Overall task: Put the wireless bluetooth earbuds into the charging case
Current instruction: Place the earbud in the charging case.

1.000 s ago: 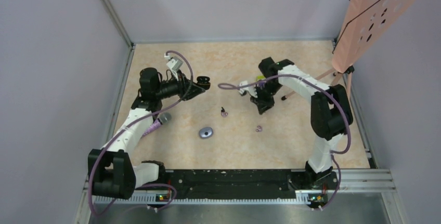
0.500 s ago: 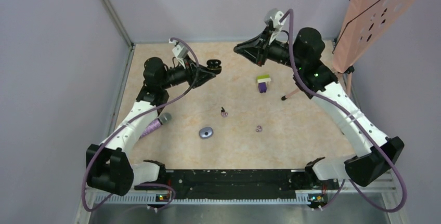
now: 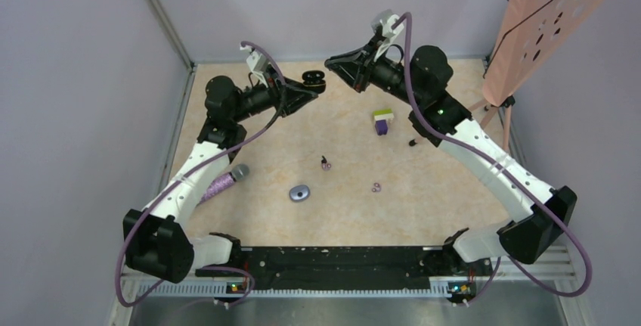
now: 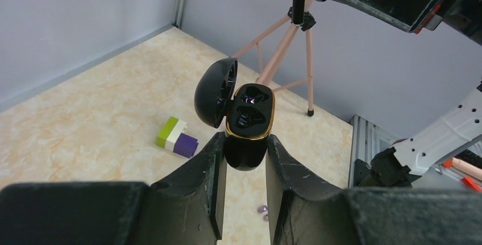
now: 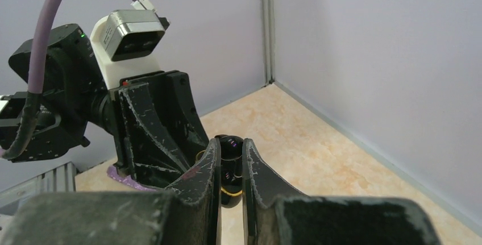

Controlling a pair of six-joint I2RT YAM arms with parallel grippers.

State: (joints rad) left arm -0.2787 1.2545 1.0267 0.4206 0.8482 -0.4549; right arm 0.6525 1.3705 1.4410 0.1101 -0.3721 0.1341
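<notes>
Top external shows the left gripper (image 3: 308, 88) clenching the open charging case (image 3: 314, 78) near the top centre, stemmed earbud (image 3: 326, 163) and ring earbud (image 3: 376, 187) loose mid-table, and the right gripper (image 3: 330, 62) nearly closed, perhaps carrying another; I cannot tell.

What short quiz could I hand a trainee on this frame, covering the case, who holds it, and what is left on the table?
1. True or false: the charging case has its lid open.
2. The case is: A) gripped in the left tool, lifted; B) lying loose; C) wedged against a wall.
3. How many purple earbuds lie on the table?
Key: 1 true; 2 A; 3 two.
</notes>
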